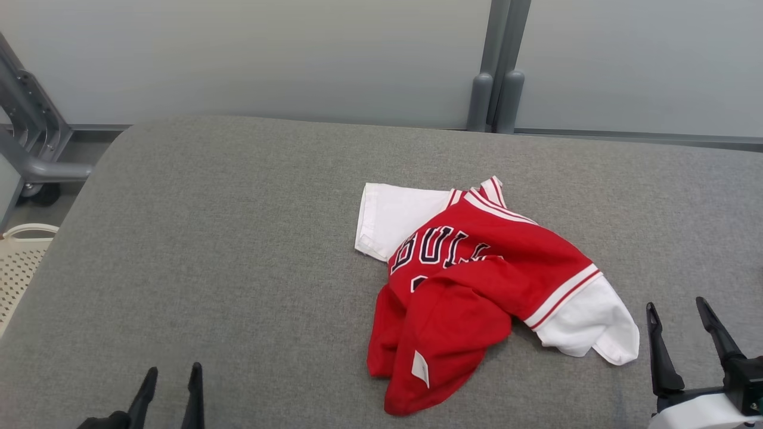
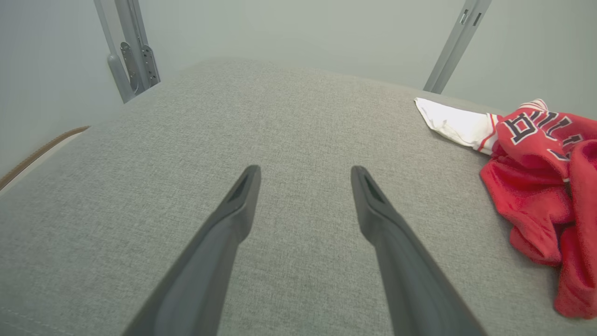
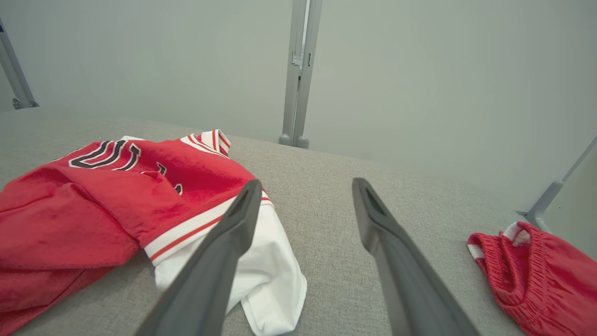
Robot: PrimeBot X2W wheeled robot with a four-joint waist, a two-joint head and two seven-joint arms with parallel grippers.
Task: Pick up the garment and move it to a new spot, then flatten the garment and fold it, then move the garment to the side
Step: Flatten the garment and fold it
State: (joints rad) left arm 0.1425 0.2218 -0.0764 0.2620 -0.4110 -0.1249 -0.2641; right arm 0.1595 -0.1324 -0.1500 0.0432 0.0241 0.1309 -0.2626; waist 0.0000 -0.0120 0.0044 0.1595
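There is a small red shirt (image 1: 477, 280) with white sleeves and dark letters on its front. It lies in a crumpled heap on a big soft grey table (image 1: 238, 238). The bottom part of the shirt is bunched up and folded over itself, and a little white tag shows near the hem. The right gripper (image 1: 676, 304) is close to the shirt, which lies just to its left and a bit ahead of it. One white sleeve (image 1: 596, 328) is the part nearest to this gripper, and a thin strip of grey table shows between them. Its two dark fingers stand wide apart and hold nothing. In the right wrist view one finger crosses in front of that white sleeve, and I cannot tell from there if it touches. The left gripper (image 1: 173, 367) is well away from the shirt, which lies ahead of it and off to its right. Its fingers are spread wide too, with just bare grey table between them. A pair of red shorts (image 3: 536, 275) with a stretchy waist lies on the table to the right of the right gripper. A white basket (image 1: 18, 262) with little holes sits past the table's edge, to the left of the left gripper. Two grey posts (image 1: 498, 89) stand against the pale wall, far ahead of both grippers.
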